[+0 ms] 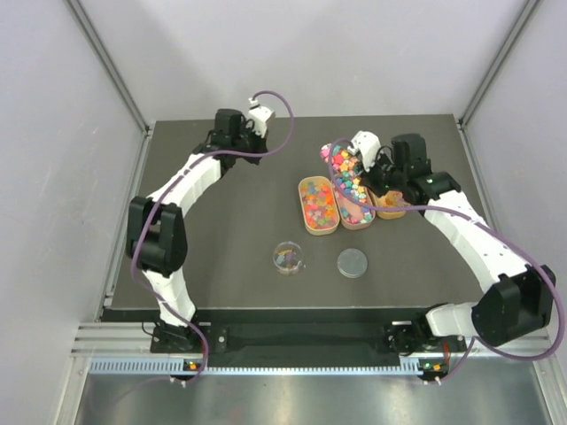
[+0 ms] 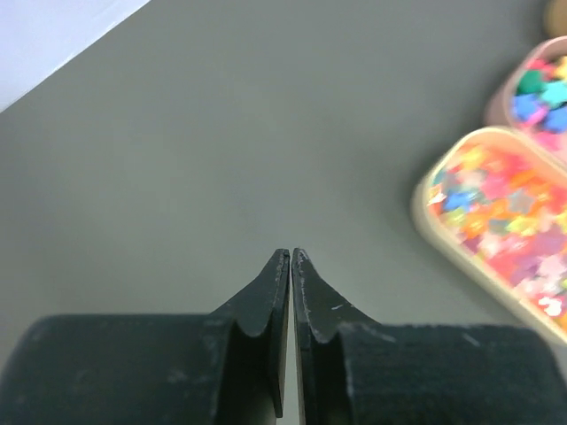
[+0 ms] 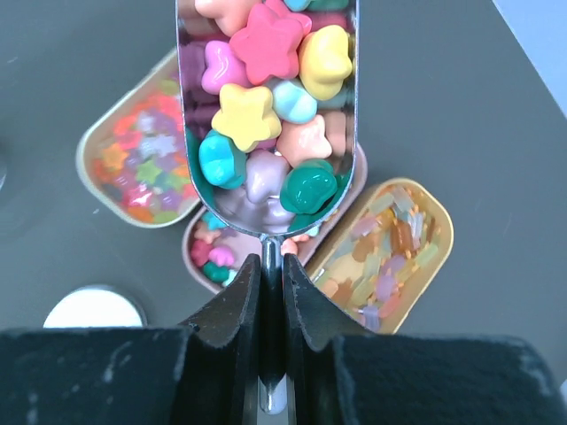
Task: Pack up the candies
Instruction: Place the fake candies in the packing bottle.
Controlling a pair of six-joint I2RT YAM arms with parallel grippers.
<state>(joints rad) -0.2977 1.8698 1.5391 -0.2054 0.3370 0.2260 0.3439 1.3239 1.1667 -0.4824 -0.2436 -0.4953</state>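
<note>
Right claw [image 3: 272, 262] clamps one scoop [image 3: 232, 208] of candies [image 3: 266, 44] above three trays [image 3: 85, 159]; left claw [image 2: 291, 253] closed, empty.

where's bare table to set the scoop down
Bare table left of the oval trays, toward the left arm, and the near right corner past the lid. Crowded: the three trays under the right hand and scoop, with the candy dish and lid just in front.

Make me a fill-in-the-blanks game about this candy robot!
The right gripper holds a metal scoop that is ___ of candies.
The left gripper is shut and holds ___.
On the table lie ___ oval trays.
Missing words: full, nothing, three.
</note>
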